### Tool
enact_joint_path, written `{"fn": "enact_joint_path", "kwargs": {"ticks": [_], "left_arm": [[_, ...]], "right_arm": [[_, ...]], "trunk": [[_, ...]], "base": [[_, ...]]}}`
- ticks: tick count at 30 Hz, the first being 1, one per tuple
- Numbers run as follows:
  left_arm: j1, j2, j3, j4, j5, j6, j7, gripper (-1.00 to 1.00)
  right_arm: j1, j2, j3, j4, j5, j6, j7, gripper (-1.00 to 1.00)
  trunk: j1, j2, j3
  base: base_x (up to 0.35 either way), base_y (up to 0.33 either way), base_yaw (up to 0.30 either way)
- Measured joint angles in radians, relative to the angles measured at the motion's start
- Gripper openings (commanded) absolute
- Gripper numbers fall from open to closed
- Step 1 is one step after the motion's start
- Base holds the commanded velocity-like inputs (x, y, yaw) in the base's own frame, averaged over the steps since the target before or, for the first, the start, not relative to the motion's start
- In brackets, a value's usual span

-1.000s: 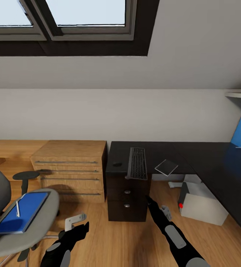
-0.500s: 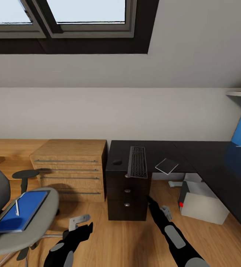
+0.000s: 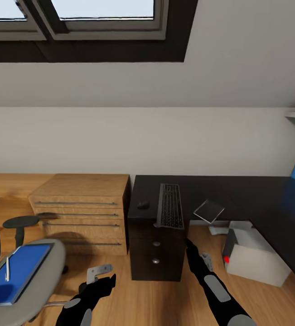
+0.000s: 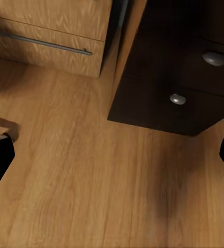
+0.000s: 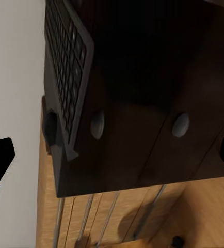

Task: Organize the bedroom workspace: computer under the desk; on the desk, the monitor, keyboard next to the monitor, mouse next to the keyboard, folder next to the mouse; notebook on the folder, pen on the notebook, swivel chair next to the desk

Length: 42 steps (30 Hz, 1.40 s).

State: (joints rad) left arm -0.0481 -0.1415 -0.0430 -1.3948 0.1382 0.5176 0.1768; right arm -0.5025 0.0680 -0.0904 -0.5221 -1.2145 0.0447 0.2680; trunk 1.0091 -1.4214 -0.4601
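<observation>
The desk (image 3: 256, 194) runs glossy and black from centre out to 3 o'clock, where the frame cuts it off. The chair (image 3: 38, 276) sits at 8 o'clock, its back clipped by the left edge, and the blue folder (image 3: 18, 271) lies flat on the seat with a thin pale pen (image 3: 7, 270) on top. At 9 o'clock a wooden chest (image 3: 81, 208) stands just beside the desk's drawers (image 3: 155, 246). The computer (image 3: 256, 260) sits on the wood floor (image 3: 138, 299) under the desk at 4 o'clock, red dot showing. The keyboard (image 3: 170, 206) lies lengthwise on the desk, its near end hanging over the front edge; a dark mouse (image 3: 143, 204) rests just beside it. A pale flat thing (image 3: 209, 210) at the desk edge is hard to make out. The left gripper (image 3: 104, 277) and right gripper (image 3: 189, 244) hang low at 6 o'clock, both with fingers spread, holding nothing.
</observation>
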Motion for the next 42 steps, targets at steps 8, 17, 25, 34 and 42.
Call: {"fn": "enact_joint_path", "kwargs": {"ticks": [8, 17, 25, 34, 42], "left_arm": [[0.000, 0.001, 0.000, 0.000, 0.000, 0.000, 0.000, 1.00], [0.000, 0.001, 0.001, -0.001, 0.000, -0.001, 0.000, 1.00], [0.000, 0.001, 0.001, -0.028, 0.003, 0.002, 0.003, 1.00], [0.000, 0.000, 0.001, -0.033, 0.004, 0.000, 0.006, 1.00], [0.000, 0.000, 0.001, -0.031, 0.003, 0.001, 0.006, 1.00]], "right_arm": [[0.000, 0.001, 0.001, 0.000, -0.001, 0.000, 0.000, 1.00], [0.000, 0.000, 0.003, 0.000, -0.001, 0.000, 0.000, 1.00], [0.000, 0.000, 0.003, 0.000, 0.000, 0.000, 0.000, 1.00], [0.000, 0.001, 0.005, 0.000, 0.001, 0.000, 0.001, 1.00], [0.000, 0.006, 0.012, 0.000, 0.004, 0.000, 0.005, 1.00]], "trunk": [[0.000, 0.000, 0.000], [0.000, 0.000, 0.000], [0.004, -0.007, -0.003], [0.039, -0.070, -0.031], [0.062, -0.112, -0.050]], "base": [[0.305, 0.000, 0.000], [0.255, 0.000, 0.000], [0.040, 0.000, 0.000], [0.001, 0.000, 0.000], [0.000, 0.000, 0.000]]}}
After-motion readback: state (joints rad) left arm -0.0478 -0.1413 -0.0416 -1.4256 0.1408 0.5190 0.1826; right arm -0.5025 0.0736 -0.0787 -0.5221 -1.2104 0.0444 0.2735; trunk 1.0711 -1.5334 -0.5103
